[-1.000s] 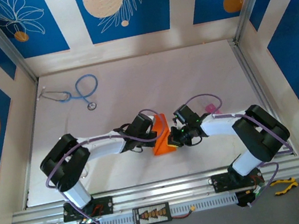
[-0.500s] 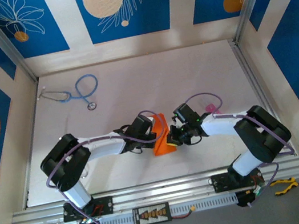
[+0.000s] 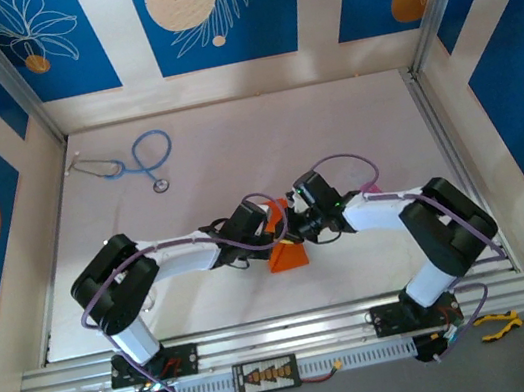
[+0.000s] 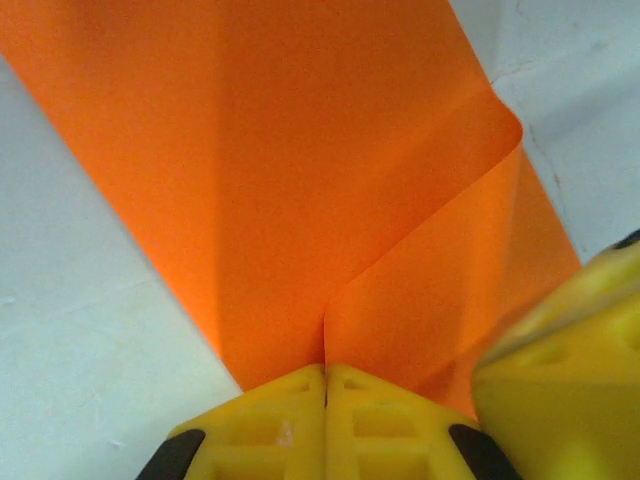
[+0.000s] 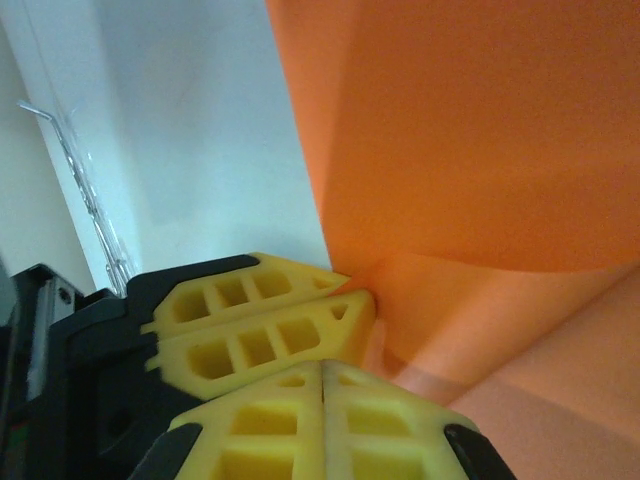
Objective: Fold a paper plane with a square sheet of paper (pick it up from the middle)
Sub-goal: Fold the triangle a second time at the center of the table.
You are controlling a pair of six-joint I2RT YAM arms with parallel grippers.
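Orange paper, one partly folded sheet, is found directly at the tips of two grippers. The left gripper is pressed together on one crease of it. The right gripper, just beside, is also pressed together against the sheet; a pinch cannot be confirmed. One blue stethoscope is seen well beyond the left gripper.

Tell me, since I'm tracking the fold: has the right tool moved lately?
Yes: the right tool shifted away from the near rail, toward the stethoscope.

Top camera overhead, wide; wrist cameras close, sharing orange paper.
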